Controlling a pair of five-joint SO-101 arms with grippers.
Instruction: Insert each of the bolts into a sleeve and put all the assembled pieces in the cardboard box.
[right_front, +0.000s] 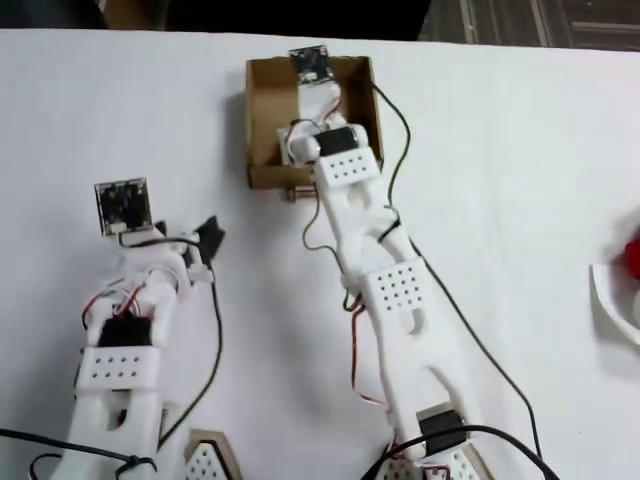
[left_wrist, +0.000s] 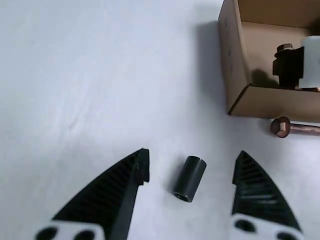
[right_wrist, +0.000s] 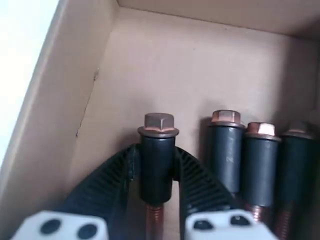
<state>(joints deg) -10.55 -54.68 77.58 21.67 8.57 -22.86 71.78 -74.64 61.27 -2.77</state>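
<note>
Now the right tool (right_wrist: 156, 152) clamps a sleeved bolt (right_wrist: 157, 162) in the cardboard box (right_wrist: 75, 100), the left tool (left_wrist: 194, 151) gapes around a sleeve (left_wrist: 190, 178)

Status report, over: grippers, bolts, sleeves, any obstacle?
Right gripper shut on assembled piece inside cardboard box. Left gripper open, loose sleeve between jaws. One bare bolt beside box. Nothing blocking.

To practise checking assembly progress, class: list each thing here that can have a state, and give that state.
left hand: open, either side of the loose sleeve.
right hand: shut on an assembled piece, inside the cardboard box.
loose sleeve: empty, lying on the table.
loose bolt: bare, lying beside the box.
three other pieces: bolts sleeved, side by side in the box.
cardboard box: open top.
</note>
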